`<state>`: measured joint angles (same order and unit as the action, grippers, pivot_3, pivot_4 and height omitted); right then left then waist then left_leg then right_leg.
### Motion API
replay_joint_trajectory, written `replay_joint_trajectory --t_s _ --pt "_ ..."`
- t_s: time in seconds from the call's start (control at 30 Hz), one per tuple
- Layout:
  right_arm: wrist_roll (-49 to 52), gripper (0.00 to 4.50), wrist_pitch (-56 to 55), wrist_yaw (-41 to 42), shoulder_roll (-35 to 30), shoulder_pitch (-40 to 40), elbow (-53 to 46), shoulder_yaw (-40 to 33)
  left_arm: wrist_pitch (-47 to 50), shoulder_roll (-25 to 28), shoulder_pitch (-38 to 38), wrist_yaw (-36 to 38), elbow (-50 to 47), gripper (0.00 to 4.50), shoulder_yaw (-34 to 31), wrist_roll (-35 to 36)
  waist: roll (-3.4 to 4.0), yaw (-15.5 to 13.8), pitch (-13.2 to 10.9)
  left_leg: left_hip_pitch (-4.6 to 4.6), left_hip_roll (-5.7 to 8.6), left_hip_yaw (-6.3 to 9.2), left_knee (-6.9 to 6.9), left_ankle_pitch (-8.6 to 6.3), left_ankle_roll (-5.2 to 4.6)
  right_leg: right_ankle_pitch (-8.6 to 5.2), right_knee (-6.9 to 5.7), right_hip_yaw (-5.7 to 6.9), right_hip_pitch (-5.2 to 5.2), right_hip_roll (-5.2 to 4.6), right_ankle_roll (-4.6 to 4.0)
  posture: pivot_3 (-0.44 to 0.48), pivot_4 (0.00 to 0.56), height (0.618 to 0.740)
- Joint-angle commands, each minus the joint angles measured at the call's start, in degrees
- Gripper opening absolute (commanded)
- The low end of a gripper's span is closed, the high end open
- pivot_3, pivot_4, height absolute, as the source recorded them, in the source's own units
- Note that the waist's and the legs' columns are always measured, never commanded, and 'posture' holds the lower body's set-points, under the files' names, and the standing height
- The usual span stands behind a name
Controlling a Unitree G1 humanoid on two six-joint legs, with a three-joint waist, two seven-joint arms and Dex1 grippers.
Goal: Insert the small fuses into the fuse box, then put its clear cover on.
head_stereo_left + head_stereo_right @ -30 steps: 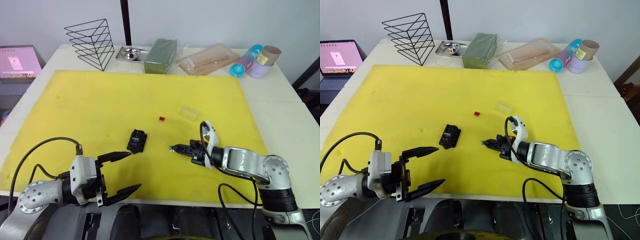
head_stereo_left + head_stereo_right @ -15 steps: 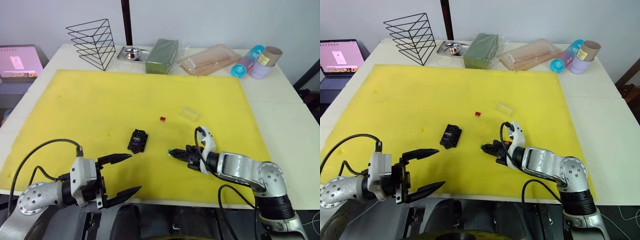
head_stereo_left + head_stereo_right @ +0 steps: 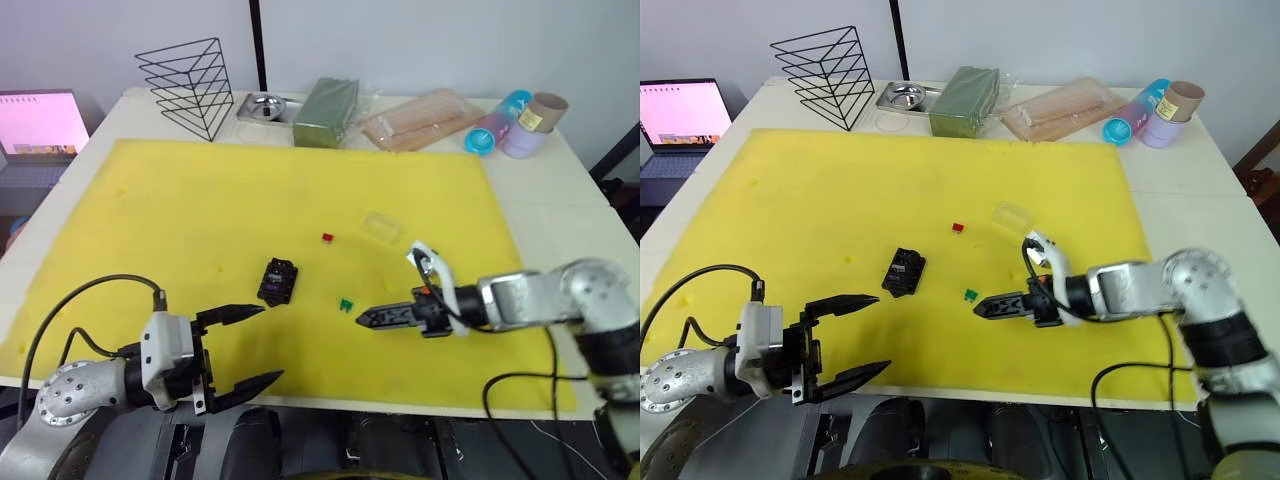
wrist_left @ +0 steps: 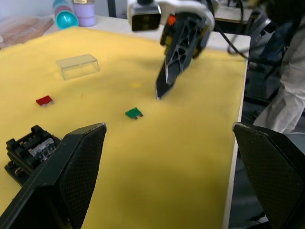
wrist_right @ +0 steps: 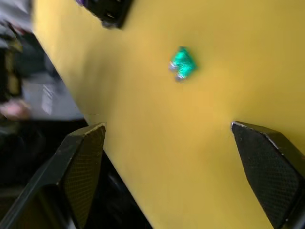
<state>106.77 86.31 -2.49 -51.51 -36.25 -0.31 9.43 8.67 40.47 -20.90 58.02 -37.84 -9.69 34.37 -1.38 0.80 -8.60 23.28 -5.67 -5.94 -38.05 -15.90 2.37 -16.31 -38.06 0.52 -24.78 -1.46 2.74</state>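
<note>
The black fuse box (image 3: 277, 282) lies mid-mat with a purple bit showing on its top. A green fuse (image 3: 346, 303) rests loose on the yellow mat (image 3: 200, 200), a short way right of the box. A red fuse (image 3: 327, 238) lies farther back, and beside it to the right is the clear cover (image 3: 381, 225). My right gripper (image 3: 364, 320) points at the green fuse from the right, close to it but apart. In the right wrist view its fingers (image 5: 81, 162) stand wide and open with the green fuse (image 5: 182, 64) beyond them. My left gripper (image 3: 270, 342) hangs open at the mat's front edge, empty.
Along the table's back edge stand a black wire rack (image 3: 190, 85), a steel dish (image 3: 262, 105), a green block (image 3: 325, 110), a clear bag of sticks (image 3: 420, 118) and coloured tubes (image 3: 515, 120). A laptop (image 3: 40, 125) sits off to the left.
My right gripper has opened and let go of the green fuse, which now lies on the mat. The gripper has drawn back to the right. The left arm has not moved.
</note>
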Motion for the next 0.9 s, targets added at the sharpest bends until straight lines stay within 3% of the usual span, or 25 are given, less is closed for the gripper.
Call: replay_joint_trajectory --t_s 0.03,0.17,0.33,0.53,0.67,0.9 --pt "-7.48 4.48 5.13 12.37 1.12 -4.91 2.61 1.15 -1.57 -0.06 0.56 0.74 -0.56 4.50 0.65 -0.62 0.00 -0.01 0.00 0.02 -0.02 0.01 0.03 -0.01 -0.01 0.00 0.00 -0.01 -0.03 0.04 0.00 0.000 0.150 0.740" --pt "-18.96 4.48 5.91 23.43 1.46 -7.92 3.10 3.30 -1.85 -0.21 0.96 0.91 -0.16 4.50 0.88 -0.87 0.01 -0.18 -0.01 0.09 -0.03 0.01 0.03 -0.02 -0.04 0.00 0.00 -0.01 -0.12 0.01 0.00 0.000 0.150 0.740" --pt "-30.54 3.24 3.68 35.17 2.88 -9.71 4.04 6.45 -2.16 -0.38 1.35 0.78 -0.04 4.50 1.10 -1.20 0.02 -0.11 -0.01 0.09 -0.01 0.00 0.00 -0.02 -0.03 0.00 0.00 -0.03 -0.13 -0.04 0.01 0.000 0.150 0.740" --pt "-39.62 3.24 2.38 44.45 4.62 -11.04 5.56 8.08 -2.43 -0.31 1.78 1.19 0.38 4.50 1.19 -1.16 0.02 -0.10 -0.01 0.09 -0.02 -0.02 0.01 -0.02 -0.04 0.01 -0.02 -0.03 -0.16 -0.01 0.01 0.000 0.150 0.740" --pt "-43.76 2.42 2.09 49.15 5.40 -11.64 5.91 8.72 -2.26 -0.06 2.17 1.65 0.61 4.50 1.14 -0.95 0.02 -0.09 -0.01 0.09 -0.02 -0.03 0.01 -0.02 -0.04 0.01 -0.02 -0.03 -0.16 -0.01 0.01 0.000 0.150 0.740" --pt "-49.64 2.42 1.57 52.90 8.95 -12.66 7.80 9.54 -1.98 0.08 2.57 2.18 0.48 4.50 1.35 -0.91 0.03 -0.07 -0.01 0.09 -0.02 -0.04 0.01 -0.02 -0.03 0.01 -0.04 -0.03 -0.17 0.00 0.01 0.000 0.150 0.740"
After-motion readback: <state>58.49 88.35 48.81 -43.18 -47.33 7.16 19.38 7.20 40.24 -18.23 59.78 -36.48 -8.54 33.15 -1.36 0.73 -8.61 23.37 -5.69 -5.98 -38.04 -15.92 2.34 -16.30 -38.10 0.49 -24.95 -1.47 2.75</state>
